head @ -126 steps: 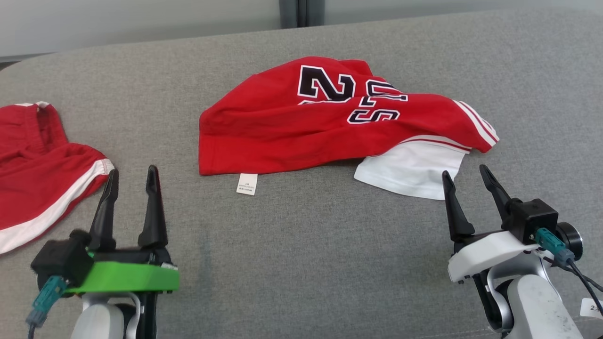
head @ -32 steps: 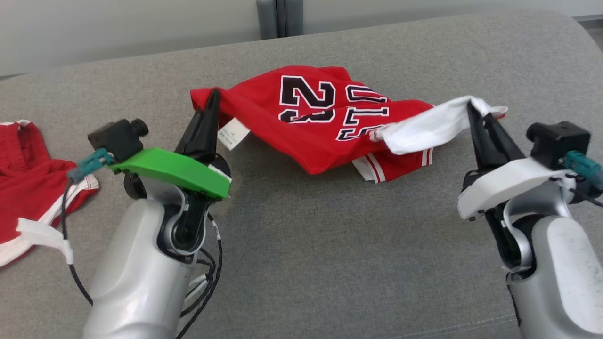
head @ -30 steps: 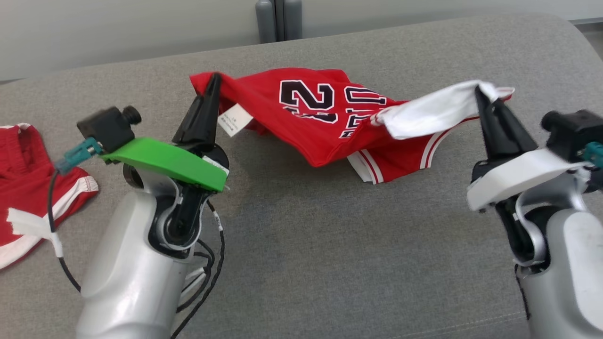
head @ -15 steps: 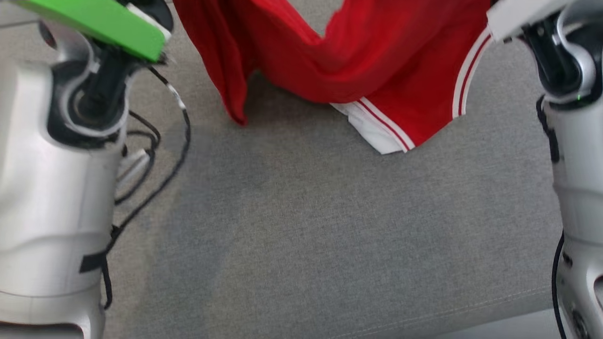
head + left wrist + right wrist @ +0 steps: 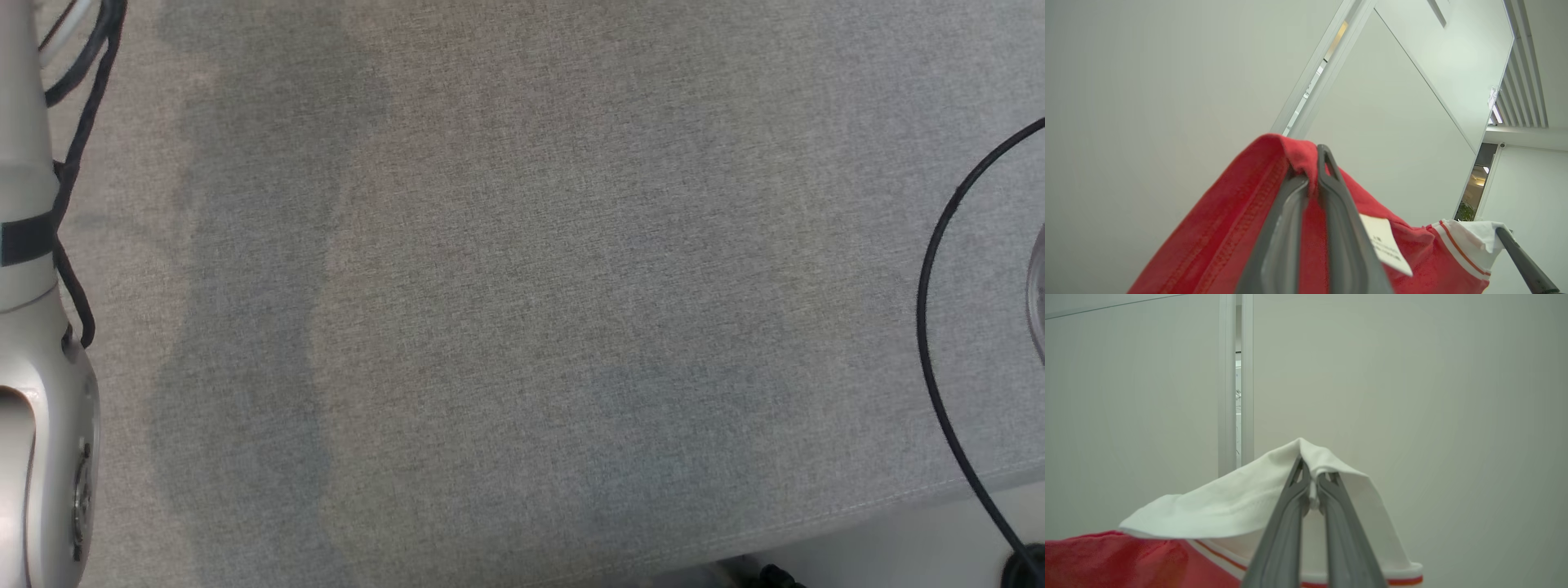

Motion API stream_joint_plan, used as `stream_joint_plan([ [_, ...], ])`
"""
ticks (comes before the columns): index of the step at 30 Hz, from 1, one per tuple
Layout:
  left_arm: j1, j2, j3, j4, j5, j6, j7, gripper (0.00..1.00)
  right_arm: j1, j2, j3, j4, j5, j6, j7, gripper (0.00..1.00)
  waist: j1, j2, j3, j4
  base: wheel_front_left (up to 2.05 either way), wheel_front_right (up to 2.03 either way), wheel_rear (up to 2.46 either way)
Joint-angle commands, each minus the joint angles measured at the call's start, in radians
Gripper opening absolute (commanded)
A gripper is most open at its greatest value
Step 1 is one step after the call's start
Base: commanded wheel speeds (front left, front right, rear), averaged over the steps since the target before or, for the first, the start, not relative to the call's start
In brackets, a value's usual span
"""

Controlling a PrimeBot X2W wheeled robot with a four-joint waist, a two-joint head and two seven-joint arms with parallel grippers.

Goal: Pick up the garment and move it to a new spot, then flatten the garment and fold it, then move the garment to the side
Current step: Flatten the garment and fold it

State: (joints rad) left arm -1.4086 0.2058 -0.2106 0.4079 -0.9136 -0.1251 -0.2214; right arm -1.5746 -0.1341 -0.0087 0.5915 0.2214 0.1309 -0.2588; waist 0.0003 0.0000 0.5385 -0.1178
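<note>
Garment (image 5: pixel 1208 245) now lifted off the couch (image 5: pixel 522 286), slung between left tool (image 5: pixel 1312 173) and right tool (image 5: pixel 1312 479) (both clamped on it); relocation next.

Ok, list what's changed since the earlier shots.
Both grippers closed on the red garment, left gripper on its red edge, right gripper on the white part, and raised it off the grey cushion. The head camera tipped down. Both grips have held for the last second.
</note>
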Motion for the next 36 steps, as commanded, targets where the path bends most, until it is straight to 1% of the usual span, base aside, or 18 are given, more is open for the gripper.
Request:
stream_joint_plan([
  [1, -0.016, 0.009, -0.002, -0.027, -0.026, -0.006, -0.018, 0.00, -0.027, -0.004, -0.020, -0.047, -0.018, 0.000, -0.006, 0.00, -0.0003, 0.0000, 0.009, 0.009, 0.00, 0.00, 0.00],
  [3, 0.000, 0.034, -0.018, -0.048, -0.035, -0.006, -0.032, 0.00, -0.012, -0.007, -0.032, -0.088, -0.033, -0.001, -0.006, 0.00, -0.0003, 0.0000, 0.018, 0.012, 0.00, 0.00, 0.00],
  [5, 0.049, 0.044, -0.029, -0.047, -0.057, -0.006, -0.038, 0.00, 0.036, -0.009, -0.016, -0.090, -0.042, 0.000, -0.006, 0.00, -0.0003, 0.0000, 0.028, 0.013, 0.00, 0.00, 0.00],
  [9, 0.167, 0.048, -0.065, -0.018, -0.106, -0.007, -0.044, 0.00, 0.127, -0.016, 0.042, -0.042, -0.014, -0.001, -0.007, 0.00, -0.0003, 0.0000, 0.037, 0.012, 0.00, 0.00, 0.00],
  [11, 0.245, 0.046, -0.087, 0.011, -0.099, -0.007, -0.044, 0.00, 0.194, -0.016, 0.066, -0.004, 0.016, -0.001, -0.007, 0.00, -0.0003, 0.0000, 0.039, 0.012, 0.00, 0.00, 0.00],
  [16, 0.415, -0.015, -0.074, 0.070, -0.123, -0.007, -0.044, 0.00, 0.336, -0.027, 0.124, 0.113, 0.107, -0.001, -0.004, 0.00, -0.0003, 0.0000, 0.026, 0.018, 0.00, 0.00, 0.00],
  [17, 0.451, -0.033, -0.075, 0.075, -0.133, -0.007, -0.044, 0.00, 0.366, -0.039, 0.137, 0.134, 0.127, -0.001, -0.004, 0.00, -0.0003, 0.0000, 0.018, 0.025, 0.00, 0.00, 0.00],
  [18, 0.477, -0.036, -0.091, 0.082, -0.131, -0.007, -0.044, 0.00, 0.388, -0.043, 0.144, 0.151, 0.148, -0.001, 0.005, 0.00, -0.0003, 0.0000, 0.012, 0.027, 0.00, 0.00, 0.00],
  [20, 0.536, -0.054, -0.084, 0.079, -0.161, -0.007, -0.044, 0.00, 0.446, -0.058, 0.170, 0.176, 0.186, -0.001, 0.032, 0.00, -0.0003, 0.0000, -0.011, 0.035, 0.00, 0.00, 0.00],
  [24, 0.658, -0.044, -0.130, 0.081, -0.180, -0.007, -0.044, 0.00, 0.573, -0.087, 0.216, 0.184, 0.264, -0.001, 0.123, 0.00, -0.0003, 0.0000, -0.072, 0.044, 0.00, 0.00, 0.00],
  [29, 0.806, -0.015, -0.189, 0.096, -0.231, -0.007, -0.043, 0.00, 0.752, -0.133, 0.226, 0.116, 0.347, -0.001, 0.276, 0.00, -0.0003, 0.0000, -0.161, 0.063, 0.00, 0.00, 0.00],
  [30, 0.829, -0.010, -0.206, 0.092, -0.243, -0.007, -0.043, 0.00, 0.786, -0.148, 0.221, 0.098, 0.346, -0.001, 0.301, 0.00, -0.0003, 0.0000, -0.177, 0.066, 0.00, 0.00, 0.00],
  [31, 0.878, 0.014, -0.236, 0.081, -0.267, -0.007, -0.038, 0.00, 0.858, -0.166, 0.201, 0.050, 0.345, -0.001, 0.348, 0.00, -0.0003, 0.0000, -0.208, 0.068, 0.00, 0.00, 0.00],
  [33, 0.931, 0.040, -0.271, 0.063, -0.287, -0.007, -0.030, 0.00, 0.946, -0.163, 0.169, -0.020, 0.345, -0.001, 0.407, 0.00, -0.0003, 0.0000, -0.239, 0.070, 0.00, 0.00, 0.00],
  [34, 0.973, 0.065, -0.291, 0.047, -0.300, -0.007, -0.032, 0.00, 1.026, -0.164, 0.127, -0.092, 0.329, -0.001, 0.464, 0.00, -0.0003, 0.0000, -0.261, 0.073, 0.00, 0.00, 0.00],
  [36, 1.015, 0.087, -0.306, 0.038, -0.301, -0.007, -0.035, 0.00, 1.113, -0.151, 0.081, -0.172, 0.310, -0.001, 0.530, 0.00, -0.0003, 0.0000, -0.281, 0.078, 0.00, 0.00, 0.00],
])
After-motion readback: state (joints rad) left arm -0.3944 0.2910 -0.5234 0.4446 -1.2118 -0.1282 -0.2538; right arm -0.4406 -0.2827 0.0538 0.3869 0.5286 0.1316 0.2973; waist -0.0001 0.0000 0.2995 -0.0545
